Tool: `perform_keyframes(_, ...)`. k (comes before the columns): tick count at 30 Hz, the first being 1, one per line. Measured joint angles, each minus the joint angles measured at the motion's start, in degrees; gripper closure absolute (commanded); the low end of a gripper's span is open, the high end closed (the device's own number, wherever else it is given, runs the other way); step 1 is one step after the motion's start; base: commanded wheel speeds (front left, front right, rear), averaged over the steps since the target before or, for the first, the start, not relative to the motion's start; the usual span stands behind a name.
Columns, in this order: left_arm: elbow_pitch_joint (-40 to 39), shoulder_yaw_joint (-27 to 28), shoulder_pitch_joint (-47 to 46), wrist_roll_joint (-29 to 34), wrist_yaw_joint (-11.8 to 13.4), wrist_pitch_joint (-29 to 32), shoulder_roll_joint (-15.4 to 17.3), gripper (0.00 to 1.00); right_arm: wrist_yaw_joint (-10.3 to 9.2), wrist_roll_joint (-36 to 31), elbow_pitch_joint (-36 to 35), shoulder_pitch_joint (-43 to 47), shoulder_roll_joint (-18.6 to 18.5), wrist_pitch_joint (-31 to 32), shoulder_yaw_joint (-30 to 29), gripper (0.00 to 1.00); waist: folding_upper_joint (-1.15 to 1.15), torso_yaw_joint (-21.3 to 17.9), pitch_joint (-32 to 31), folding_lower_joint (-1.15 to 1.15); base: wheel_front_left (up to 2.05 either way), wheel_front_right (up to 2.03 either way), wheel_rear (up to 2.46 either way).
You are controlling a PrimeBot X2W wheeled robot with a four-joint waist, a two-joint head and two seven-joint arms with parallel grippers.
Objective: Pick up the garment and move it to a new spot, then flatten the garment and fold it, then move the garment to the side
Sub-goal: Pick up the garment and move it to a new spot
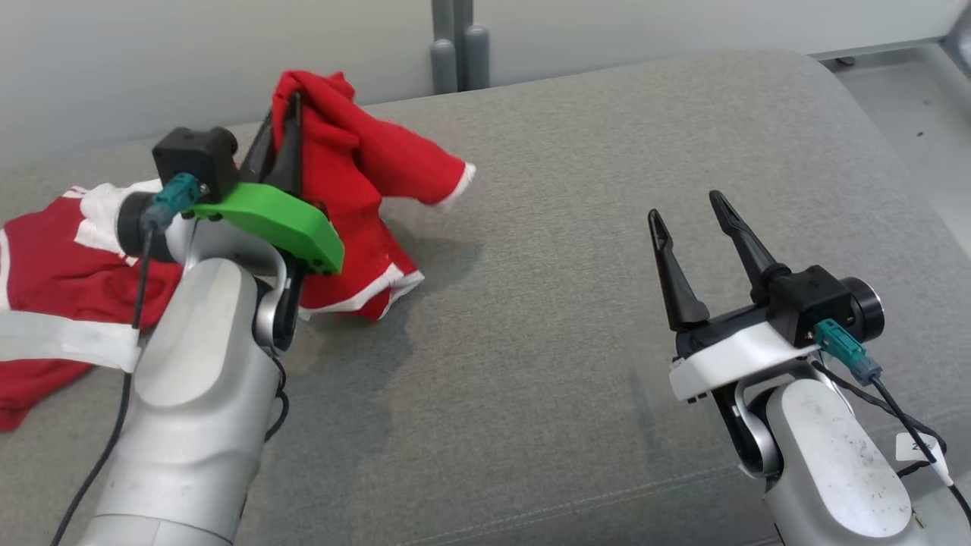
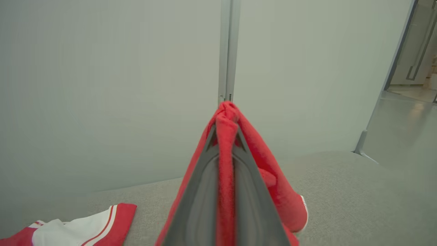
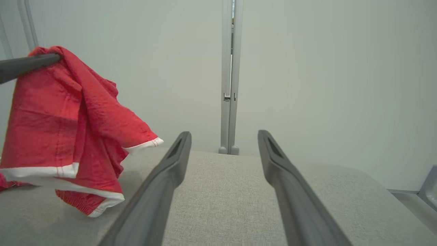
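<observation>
two dark fingers of the left gripper [image 1: 294, 102] stand pressed together on a fold of the red cloth garment with white hems [image 1: 356, 159], and the pinched fold pokes up past their tips. the rest drapes down both sides of the jaws above the wide grey fabric cushion [image 1: 569, 227], at its back left. the right gripper [image 1: 685, 206], jaws spread, hovers over the cushion's right part, well apart from the garment.

We see a grey upholstered cushion [image 1: 576, 318] with a seam along its near edge. On its left part a red garment [image 1: 45, 273] with white trim lies crumpled, another's white-edged hem hanging nearer the middle
</observation>
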Motion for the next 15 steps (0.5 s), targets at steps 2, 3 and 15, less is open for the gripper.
perform_keyframes(2, 0.16, -2.14, 1.00, -1.32, 0.60, 0.18, 0.03, 1.00, -0.04, 0.00, -0.31, 0.25, 0.01, 0.00, 0.00, 0.00, 0.00, -1.57, 0.04, 0.00, 0.00, 0.00, 0.00)
perform_keyframes(3, 0.18, -3.21, 1.40, -2.07, 1.07, 0.64, 0.03, 1.00, -0.04, 0.00, -0.45, 0.43, 0.03, 0.00, 0.01, 0.00, 0.00, -2.38, 0.11, 0.00, 0.00, 0.00, 0.00)
perform_keyframes(15, -1.63, -15.72, 2.51, -8.70, 3.81, 1.05, 0.35, 1.00, 0.79, 0.59, -0.78, 0.51, 0.60, 0.00, 3.82, 0.00, 0.00, -11.89, 2.77, 0.00, 0.00, 0.00, 0.00)
